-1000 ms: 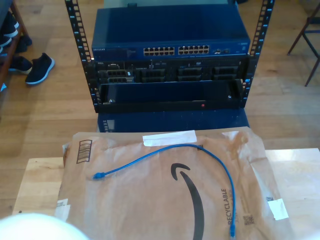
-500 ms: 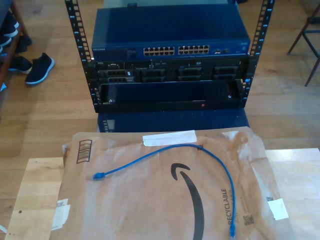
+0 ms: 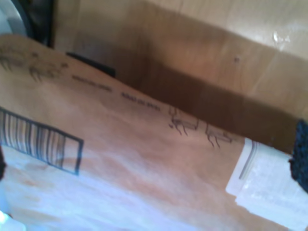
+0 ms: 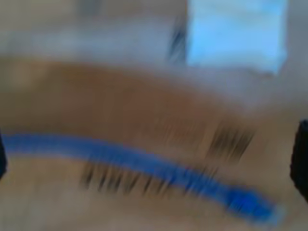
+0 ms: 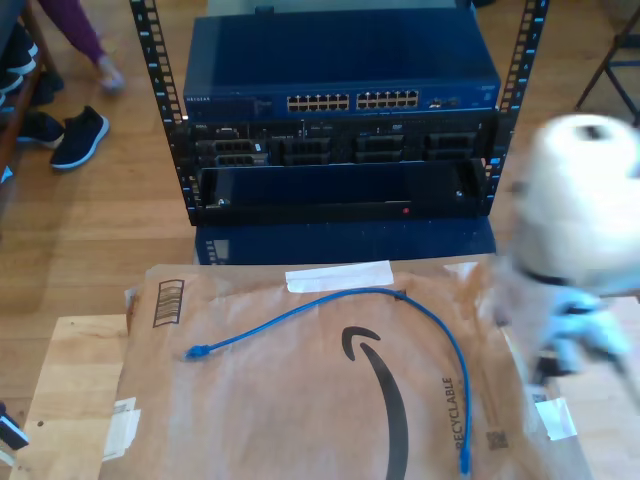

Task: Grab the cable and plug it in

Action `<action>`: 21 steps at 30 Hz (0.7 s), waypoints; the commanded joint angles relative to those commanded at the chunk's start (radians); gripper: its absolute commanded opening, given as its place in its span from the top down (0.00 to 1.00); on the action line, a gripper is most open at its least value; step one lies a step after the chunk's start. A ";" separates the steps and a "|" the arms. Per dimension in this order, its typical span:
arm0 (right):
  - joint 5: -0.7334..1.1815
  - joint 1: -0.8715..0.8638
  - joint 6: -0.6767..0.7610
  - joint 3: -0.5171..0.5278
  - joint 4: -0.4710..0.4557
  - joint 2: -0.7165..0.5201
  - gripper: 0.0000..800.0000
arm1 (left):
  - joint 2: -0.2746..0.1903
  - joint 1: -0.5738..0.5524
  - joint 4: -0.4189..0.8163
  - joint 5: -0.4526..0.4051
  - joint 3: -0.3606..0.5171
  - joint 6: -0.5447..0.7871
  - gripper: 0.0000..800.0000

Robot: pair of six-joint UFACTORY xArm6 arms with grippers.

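Two grippers, jaws open on both. My second gripper [image 5: 560,340] is blurring in at the exterior view's right, over the brown paper sheet [image 5: 300,400]. Cable [image 5: 400,296] is lying arched on the paper, one plug [image 5: 196,351] pointing toward the exterior view's left, the other [image 5: 464,462] toward its bottom edge. Rack switch [image 5: 340,100] is sitting behind.

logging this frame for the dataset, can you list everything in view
cable: 1, bright blue, curved across the paper mailer
paper mailer: 1, brown, flat on the table
table: 1, light wood, under the mailer
network switch: 1, dark blue, top of the rack
rack: 1, black, on the floor behind the table
shoes: several, dark, exterior view's left
chair: 1, dark, exterior view's right
person's leg: 1, purple, exterior view's left
arm: 1, white, blurred, exterior view's right
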 joint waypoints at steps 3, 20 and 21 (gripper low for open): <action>-0.026 0.135 0.049 -0.167 -0.002 0.178 0.01 | 0.025 0.000 -0.031 -0.077 0.003 0.002 0.00; -0.281 0.239 0.152 -0.440 0.157 0.522 0.02 | 0.072 -0.358 -0.066 -0.158 -0.043 -0.198 0.00; -0.281 0.239 0.150 -0.443 0.169 0.523 0.02 | 0.074 -0.374 -0.066 -0.158 -0.043 -0.198 0.00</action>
